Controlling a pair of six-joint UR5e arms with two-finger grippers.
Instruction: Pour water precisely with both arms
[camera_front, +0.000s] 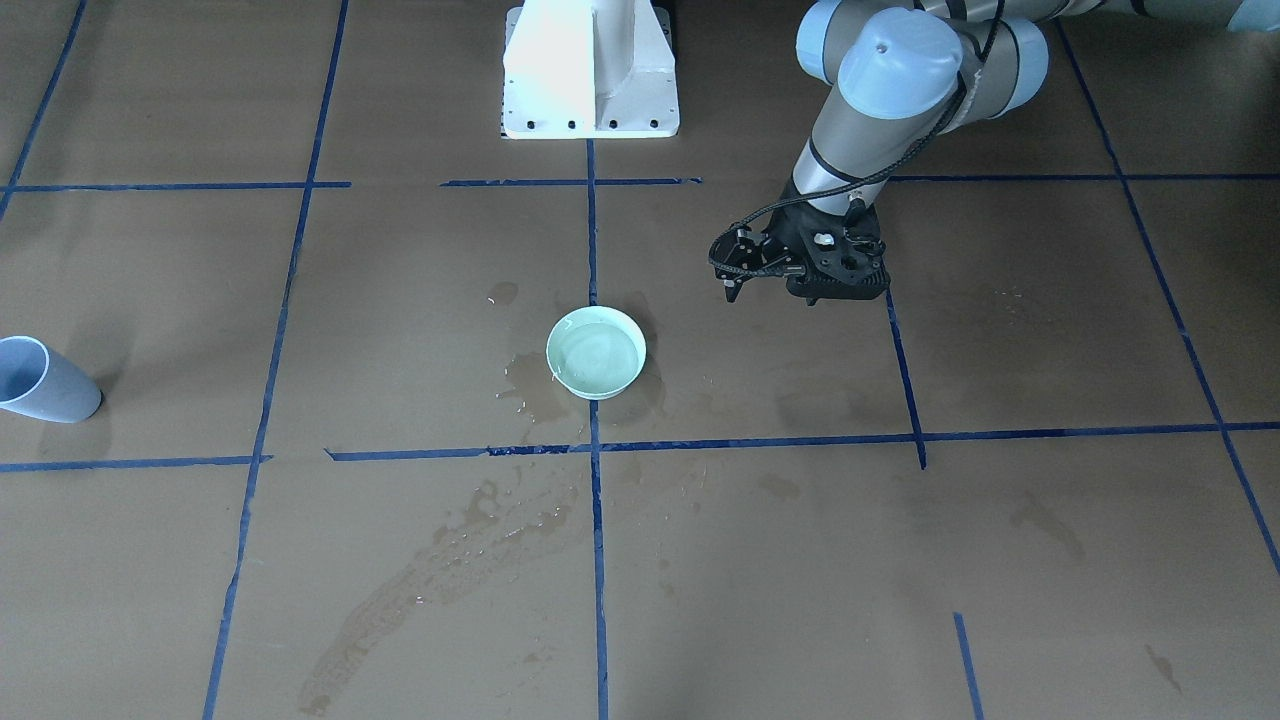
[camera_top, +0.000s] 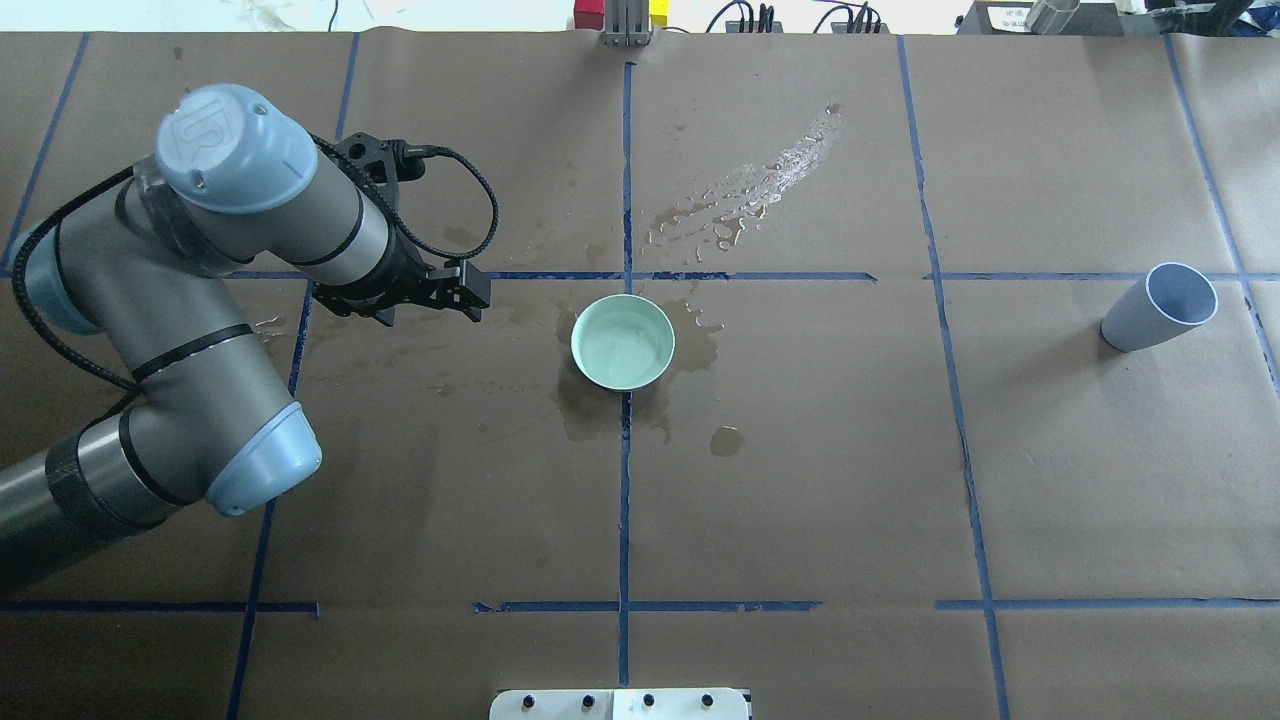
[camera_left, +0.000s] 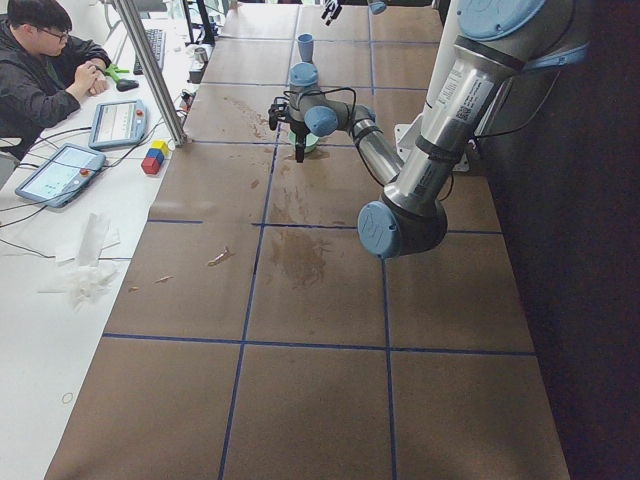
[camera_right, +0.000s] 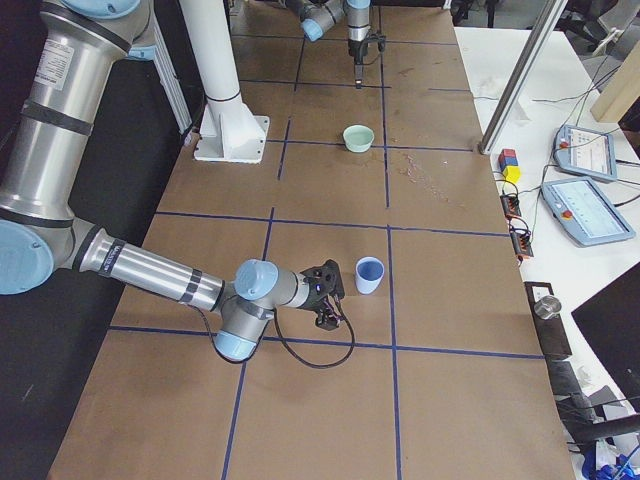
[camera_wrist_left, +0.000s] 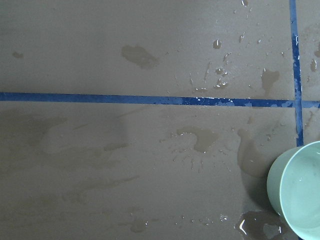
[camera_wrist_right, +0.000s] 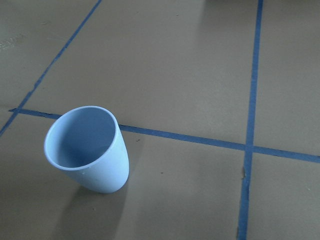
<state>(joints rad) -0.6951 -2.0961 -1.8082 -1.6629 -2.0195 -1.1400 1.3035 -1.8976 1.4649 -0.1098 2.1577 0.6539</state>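
A pale green bowl (camera_front: 596, 353) stands at the table's middle and holds the water (camera_top: 625, 345), clear with a faint sheen. It shows at the lower right edge of the left wrist view (camera_wrist_left: 300, 192). My left gripper (camera_front: 735, 290) hangs a little above the table beside the bowl on my left, empty, its fingers wide open. A light-blue cup (camera_top: 1160, 305) stands upright and empty far on my right (camera_wrist_right: 87, 150). My right gripper (camera_right: 325, 298) sits just beside the cup, apart from it. I cannot tell if it is open or shut.
Spilled water (camera_top: 590, 405) lies around the bowl and in a long streak toward the far side (camera_top: 760, 185). The white pedestal (camera_front: 590, 70) stands at my edge. An operator (camera_left: 40, 70), tablets and coloured blocks (camera_left: 153, 157) are on the far bench.
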